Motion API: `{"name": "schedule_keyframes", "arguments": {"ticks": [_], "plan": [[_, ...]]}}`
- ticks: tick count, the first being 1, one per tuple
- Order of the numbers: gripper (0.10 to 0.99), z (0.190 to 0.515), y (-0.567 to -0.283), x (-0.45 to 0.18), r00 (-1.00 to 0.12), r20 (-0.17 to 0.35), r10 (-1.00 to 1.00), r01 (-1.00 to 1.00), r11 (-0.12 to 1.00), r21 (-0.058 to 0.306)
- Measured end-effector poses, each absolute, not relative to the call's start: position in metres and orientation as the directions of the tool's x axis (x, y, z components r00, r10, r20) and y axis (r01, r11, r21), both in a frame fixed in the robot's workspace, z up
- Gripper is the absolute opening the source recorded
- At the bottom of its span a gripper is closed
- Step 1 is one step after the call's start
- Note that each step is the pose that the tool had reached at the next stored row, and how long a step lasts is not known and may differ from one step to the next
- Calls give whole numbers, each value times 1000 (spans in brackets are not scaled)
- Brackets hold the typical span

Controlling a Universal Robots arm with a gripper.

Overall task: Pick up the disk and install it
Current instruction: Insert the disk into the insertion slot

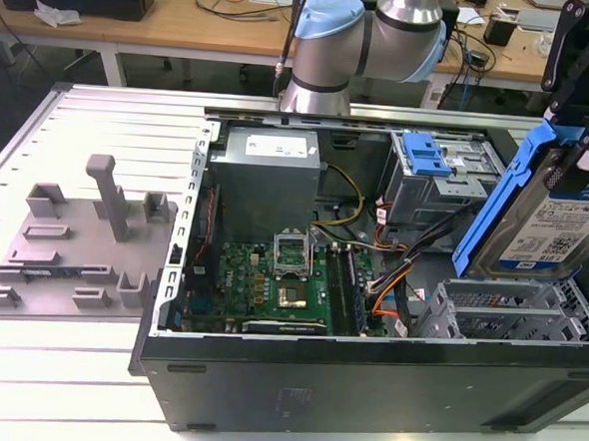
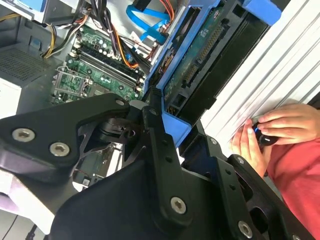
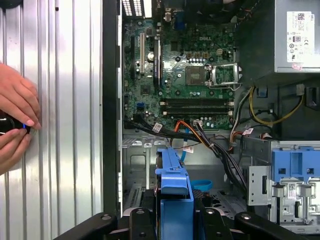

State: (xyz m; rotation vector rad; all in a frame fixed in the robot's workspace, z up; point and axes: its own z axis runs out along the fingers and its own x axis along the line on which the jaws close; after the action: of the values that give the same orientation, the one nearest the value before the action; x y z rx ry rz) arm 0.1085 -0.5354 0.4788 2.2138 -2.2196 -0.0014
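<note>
Gripper (image 1: 578, 138) clamps disk (image 1: 549, 221) above drive cage (image 1: 509, 309) (disk edge cropped, exterior view).

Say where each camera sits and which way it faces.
Exterior view: off the arm, looking down on the open computer case; arm and gripper hold the disk.
First wrist view: at the wrist, straight down past the disk.
Second wrist view: at the wrist, slanting along the disk.
Both wrist views share gripper, motherboard and a person's hands.

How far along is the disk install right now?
Pickup looks done: the gripper is shut on the disk, holding it tilted over the open computer case, above the drive cage at the exterior view's right. Left: the disk is not yet seated in any bay.
</note>
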Motion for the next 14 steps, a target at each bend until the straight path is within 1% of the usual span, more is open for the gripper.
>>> {"name": "schedule_keyframes", "arguments": {"ticks": [6,11,14], "plan": [[369,479,-536,109,-3,4,-1000,-1000,3,5],[369,478,-538,108,-3,-16,-1000,-1000,3,5],[369,478,-538,109,-3,-16,-1000,-1000,3,5]]}}
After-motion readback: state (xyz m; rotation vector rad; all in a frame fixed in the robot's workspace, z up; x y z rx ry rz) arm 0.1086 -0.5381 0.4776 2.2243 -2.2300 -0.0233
